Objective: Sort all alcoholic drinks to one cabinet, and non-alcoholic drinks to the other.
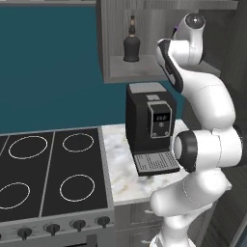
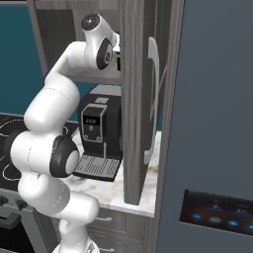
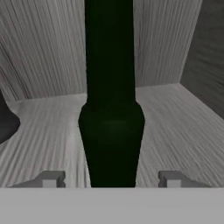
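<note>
Claw [image 3: 111, 179] open astride slim green bottle [image 3: 111, 131] inside cabinet [image 3: 175, 113].

Flat, even rendered light; no glare; soft focus; cabinet interior [image 1: 144, 29] dim, faint shadows.

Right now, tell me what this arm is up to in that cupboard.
The arm reaches into the open upper cabinet above the coffee machine. In the hand view a slim dark green bottle stands upright on the cabinet floor between the fingertips of the gripper, whose jaws stand apart from it. A squat blackish bottle stands on the same shelf.
</note>
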